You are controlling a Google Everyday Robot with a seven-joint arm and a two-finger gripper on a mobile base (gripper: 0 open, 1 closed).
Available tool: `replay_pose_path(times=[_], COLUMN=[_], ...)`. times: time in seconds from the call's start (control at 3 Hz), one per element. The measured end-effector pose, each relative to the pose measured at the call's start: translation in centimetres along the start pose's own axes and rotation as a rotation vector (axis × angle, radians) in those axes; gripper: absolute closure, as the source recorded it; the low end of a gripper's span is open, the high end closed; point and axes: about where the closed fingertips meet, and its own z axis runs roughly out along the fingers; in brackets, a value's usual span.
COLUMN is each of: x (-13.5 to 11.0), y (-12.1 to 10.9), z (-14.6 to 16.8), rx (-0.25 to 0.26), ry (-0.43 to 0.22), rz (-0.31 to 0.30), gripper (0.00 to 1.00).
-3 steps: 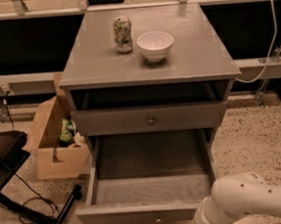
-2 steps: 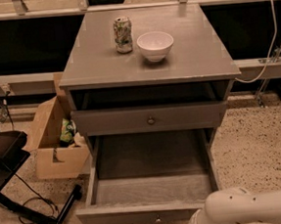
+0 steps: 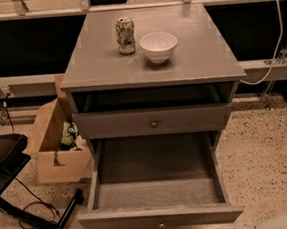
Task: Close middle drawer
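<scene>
Middle drawer pulled far out past worktop front edge, interior empty, knob facing outward. White arm below front-right corner, likely staging push on drawer front. Hand out of frame; grip state cannot tell.

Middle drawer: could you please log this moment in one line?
middle drawer: pulled out | end effector: out of view | arm: lower right edge
</scene>
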Motion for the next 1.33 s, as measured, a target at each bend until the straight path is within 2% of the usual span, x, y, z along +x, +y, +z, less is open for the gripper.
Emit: replay_pose_path(times=[0.33,0.67,1.0,1.33], x=[-0.3,-2.0,-4.7,-7.2], y=[-0.2,-1.8,-4.6,-7.4], z=[4.2,7.3,9.2,9.4], rx=[-0.047,-0.077,-0.086,-0.065], ry=[-0.047,-0.069,-0.068,-0.066], rz=[0.007,0.007,-0.005,-0.019], gripper=[1.0,1.0,1.0,1.0])
